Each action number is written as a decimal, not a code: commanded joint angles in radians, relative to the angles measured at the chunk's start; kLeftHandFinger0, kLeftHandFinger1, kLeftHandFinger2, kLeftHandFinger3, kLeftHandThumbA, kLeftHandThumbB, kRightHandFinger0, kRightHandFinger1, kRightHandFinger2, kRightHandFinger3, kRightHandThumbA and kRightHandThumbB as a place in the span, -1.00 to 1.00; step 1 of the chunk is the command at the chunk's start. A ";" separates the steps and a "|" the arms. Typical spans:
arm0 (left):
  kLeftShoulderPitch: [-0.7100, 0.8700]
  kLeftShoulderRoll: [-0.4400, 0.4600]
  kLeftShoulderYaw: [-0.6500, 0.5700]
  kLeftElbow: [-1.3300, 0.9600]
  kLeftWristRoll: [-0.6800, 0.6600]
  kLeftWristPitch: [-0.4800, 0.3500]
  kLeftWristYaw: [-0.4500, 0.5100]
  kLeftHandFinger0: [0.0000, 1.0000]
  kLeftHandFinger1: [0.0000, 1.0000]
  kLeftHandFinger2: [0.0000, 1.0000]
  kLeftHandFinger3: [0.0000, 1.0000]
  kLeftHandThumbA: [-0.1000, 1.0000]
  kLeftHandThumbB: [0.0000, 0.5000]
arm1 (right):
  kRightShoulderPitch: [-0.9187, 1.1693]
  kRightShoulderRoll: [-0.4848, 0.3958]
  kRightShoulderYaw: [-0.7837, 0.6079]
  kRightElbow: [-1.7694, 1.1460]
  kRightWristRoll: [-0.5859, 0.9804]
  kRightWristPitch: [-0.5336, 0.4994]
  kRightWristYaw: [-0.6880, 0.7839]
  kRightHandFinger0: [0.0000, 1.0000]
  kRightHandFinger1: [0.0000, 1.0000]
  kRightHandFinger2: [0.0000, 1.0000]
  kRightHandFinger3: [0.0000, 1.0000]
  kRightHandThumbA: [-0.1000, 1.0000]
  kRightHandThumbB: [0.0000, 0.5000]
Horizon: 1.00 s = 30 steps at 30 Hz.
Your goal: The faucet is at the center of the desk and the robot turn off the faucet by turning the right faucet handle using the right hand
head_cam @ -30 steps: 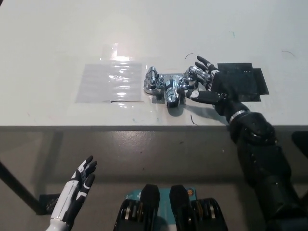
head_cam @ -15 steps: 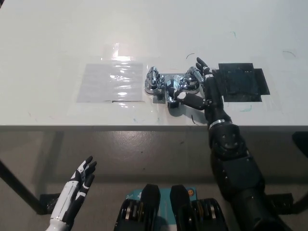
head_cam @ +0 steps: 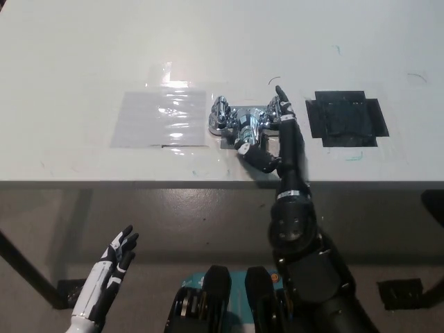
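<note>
At the middle of the bench [head_cam: 83,55], the right hand [head_cam: 276,132] presses with open fingers against the faucet's [head_cam: 239,123] right handle [head_cam: 276,109] and does best to keep touching it while twisting; the left hand [head_cam: 111,267] rests open below.

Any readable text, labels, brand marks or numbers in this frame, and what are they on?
None can be read.
The chrome faucet, under the right hand, shows no legible brand mark.
The clear plastic sheet and the black taped patch carry no print.
The desk has only faint pen scribbles, not letters.
The left hand rests low, unmarked.
</note>
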<state>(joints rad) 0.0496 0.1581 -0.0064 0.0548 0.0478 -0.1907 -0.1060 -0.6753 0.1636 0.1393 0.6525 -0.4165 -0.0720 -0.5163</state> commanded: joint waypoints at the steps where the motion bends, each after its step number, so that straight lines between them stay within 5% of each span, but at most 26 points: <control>1: -0.004 0.027 0.007 -0.051 -0.008 -0.035 -0.009 1.00 1.00 1.00 1.00 0.90 0.47 | -0.089 0.033 0.050 -0.128 -0.180 -0.043 -0.218 1.00 1.00 1.00 1.00 1.00 -0.20; 13: 0.007 0.030 0.009 -0.044 -0.009 -0.049 -0.010 1.00 1.00 1.00 1.00 0.88 0.42 | -0.085 -0.102 -0.042 -0.257 -0.039 -0.130 -0.102 1.00 1.00 1.00 1.00 1.00 0.00; 20: 0.020 0.030 0.013 -0.042 -0.011 -0.057 -0.007 1.00 1.00 1.00 1.00 0.88 0.40 | -0.049 -0.160 -0.095 -0.410 0.002 -0.096 -0.052 1.00 1.00 1.00 1.00 1.00 0.16; 23: 0.022 0.030 0.014 -0.046 -0.012 -0.052 -0.007 1.00 1.00 1.00 1.00 0.88 0.43 | 0.021 -0.179 -0.101 -0.592 -0.016 -0.107 -0.041 1.00 1.00 1.00 1.00 1.00 0.13; 25: 0.017 0.032 0.017 -0.046 -0.014 -0.048 -0.007 1.00 1.00 1.00 1.00 0.89 0.46 | 0.078 -0.193 -0.089 -0.729 -0.016 -0.112 -0.004 1.00 1.00 1.00 1.00 1.00 0.35; 30: 0.010 0.036 0.024 -0.046 -0.022 -0.042 -0.008 1.00 1.00 1.00 1.00 0.90 0.47 | 0.282 -0.241 -0.030 -1.059 -0.022 -0.126 0.101 1.00 1.00 1.00 1.00 1.00 0.49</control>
<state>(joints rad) 0.0637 0.1700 0.0039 0.0484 0.0467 -0.1992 -0.1062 -0.5397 -0.0213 0.0558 -0.0121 -0.4451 -0.1417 -0.5679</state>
